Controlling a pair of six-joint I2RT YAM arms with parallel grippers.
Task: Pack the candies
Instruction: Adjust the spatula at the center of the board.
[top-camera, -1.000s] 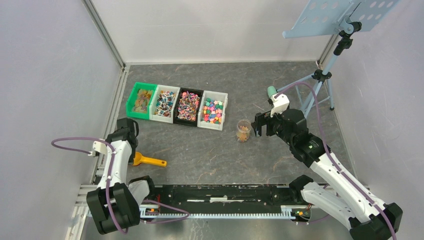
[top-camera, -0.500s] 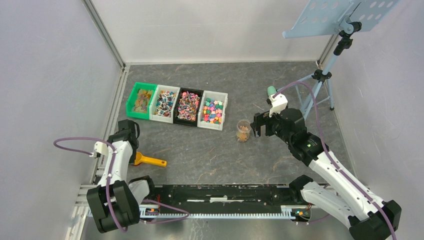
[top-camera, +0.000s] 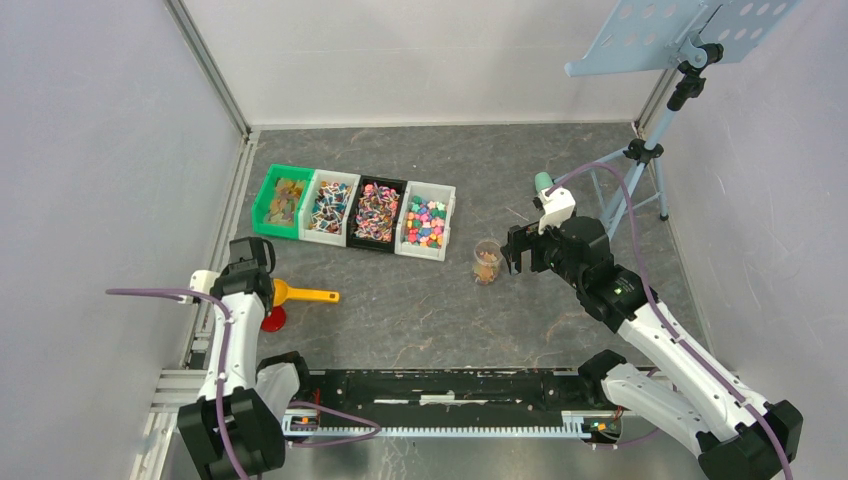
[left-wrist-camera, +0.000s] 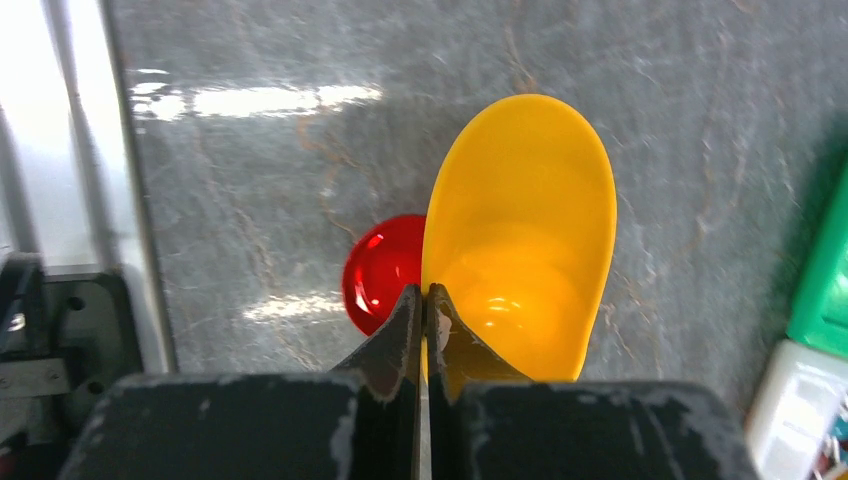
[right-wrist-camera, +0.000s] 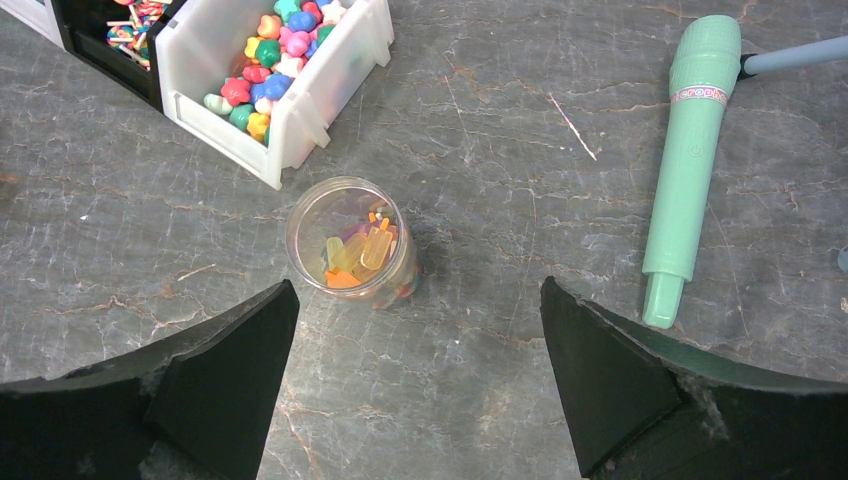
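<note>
Lifted off the tabletop (top-camera: 420, 320) since the earlier frame, at lower left: orange scoop (top-camera: 305, 294), pinched at its rim by the fully closed left gripper (left-wrist-camera: 423, 300); red lid (top-camera: 272, 320) bared beneath. Best to set the scoop down clear of the red lid, then take the lid toward the jar. Farther right, right gripper (top-camera: 514, 250) wide open, empty, beside the part-filled jar (right-wrist-camera: 350, 245). Scoop handle hidden in the wrist view.

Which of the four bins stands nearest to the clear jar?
The white bin at the row's right end, holding bright chunky candies; the clear jar stands just off its corner.
</note>
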